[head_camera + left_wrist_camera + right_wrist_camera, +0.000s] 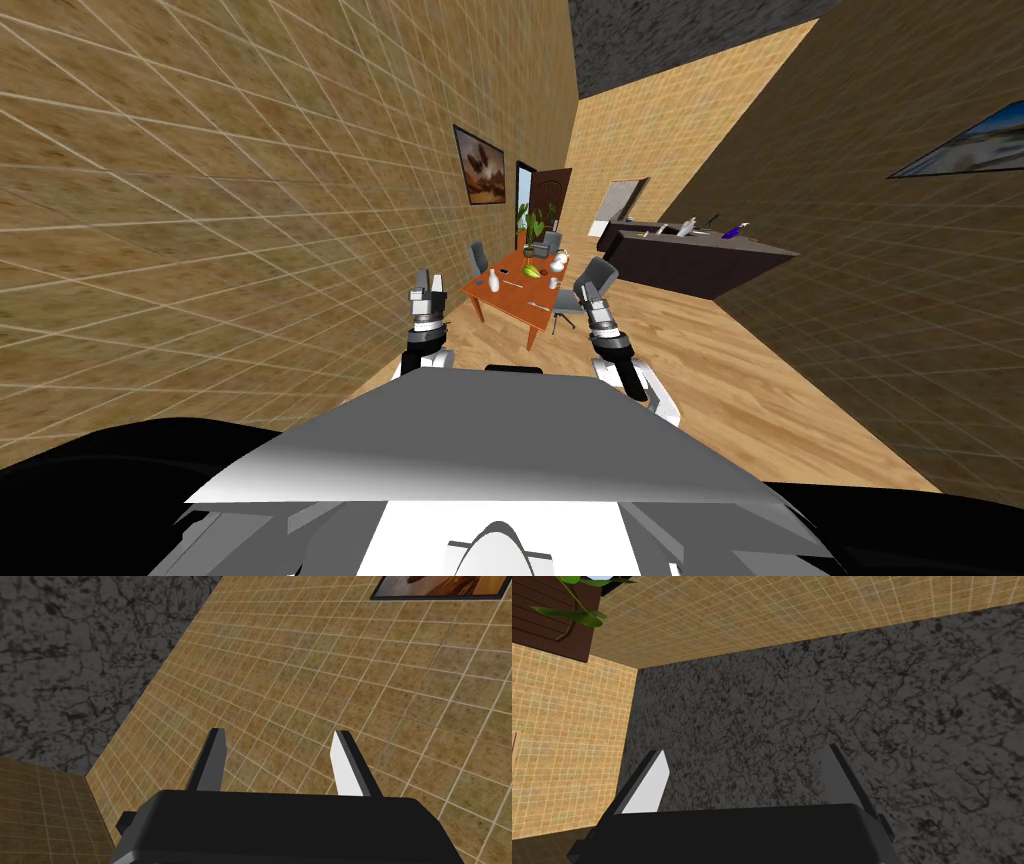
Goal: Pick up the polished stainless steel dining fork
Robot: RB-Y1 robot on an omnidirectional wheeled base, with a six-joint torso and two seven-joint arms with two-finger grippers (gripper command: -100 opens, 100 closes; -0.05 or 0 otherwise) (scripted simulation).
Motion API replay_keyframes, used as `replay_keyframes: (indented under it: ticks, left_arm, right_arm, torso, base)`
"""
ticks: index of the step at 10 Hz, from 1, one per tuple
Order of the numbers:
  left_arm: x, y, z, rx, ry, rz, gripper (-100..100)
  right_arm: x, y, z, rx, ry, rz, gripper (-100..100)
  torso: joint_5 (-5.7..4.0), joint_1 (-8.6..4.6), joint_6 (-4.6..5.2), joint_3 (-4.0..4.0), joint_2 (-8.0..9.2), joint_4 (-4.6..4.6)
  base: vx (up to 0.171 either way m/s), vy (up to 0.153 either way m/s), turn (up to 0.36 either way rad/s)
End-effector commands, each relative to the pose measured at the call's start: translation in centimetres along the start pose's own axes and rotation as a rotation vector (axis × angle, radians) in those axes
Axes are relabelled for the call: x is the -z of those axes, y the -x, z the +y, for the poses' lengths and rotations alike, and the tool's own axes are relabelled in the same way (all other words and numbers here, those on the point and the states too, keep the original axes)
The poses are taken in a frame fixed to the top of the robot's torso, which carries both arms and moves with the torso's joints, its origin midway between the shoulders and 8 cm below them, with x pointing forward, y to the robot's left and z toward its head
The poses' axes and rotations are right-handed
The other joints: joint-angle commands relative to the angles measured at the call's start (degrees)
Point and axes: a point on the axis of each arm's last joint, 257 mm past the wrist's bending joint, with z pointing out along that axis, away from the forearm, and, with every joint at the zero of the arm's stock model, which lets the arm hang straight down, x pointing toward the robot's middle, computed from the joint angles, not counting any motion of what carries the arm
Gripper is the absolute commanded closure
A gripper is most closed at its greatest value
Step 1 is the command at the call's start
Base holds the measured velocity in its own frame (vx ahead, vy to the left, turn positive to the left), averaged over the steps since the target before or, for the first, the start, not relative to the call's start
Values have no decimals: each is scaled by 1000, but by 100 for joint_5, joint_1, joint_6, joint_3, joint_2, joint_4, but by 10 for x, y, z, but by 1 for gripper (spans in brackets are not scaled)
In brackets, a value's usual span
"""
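An orange wooden dining table (500, 297) stands some way ahead on the plank floor, by the tiled wall. On it are small things: a white bottle (493, 283), a green and yellow item (531, 270), a white pot (560, 260) and a mug (553, 283). A thin pale sliver (513, 284) near the bottle may be the fork; I cannot tell. Both arms are raised in front of me, well short of the table. My left gripper (428, 283) (279, 733) is open and holds nothing. My right gripper (590, 291) (744, 751) is also open and holds nothing.
Grey chairs (478, 257) (575, 295) stand around the table. A dark counter (700, 262) with small items runs along the right. A potted plant (530, 218) stands on the table's far end, and a brown door (552, 195) is behind the table. Open plank floor lies between me and the table.
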Motion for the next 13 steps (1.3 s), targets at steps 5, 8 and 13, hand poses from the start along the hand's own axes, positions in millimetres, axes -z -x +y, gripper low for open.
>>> replay_keyframes:
  ticks: [5,8,13]
  left_arm:
    - [0,0,0,0,0,0,0]
    - [0,0,0,0,0,0,0]
    - [0,0,0,0,0,0,0]
  right_arm:
    - [27,-15,-79,161,-145,183,-100]
    - [42,-19,-106,198,-201,235,-100]
    - [89,-23,-168,311,-337,390,-100]
  torso:
    - [3,11,0,-5,-10,-2]
    - [4,17,0,-11,-19,-4]
    - [7,30,-1,-20,-36,-7]
  base:
    - [-56,-18,180]
    - [-13,5,111]
    - [17,28,175]
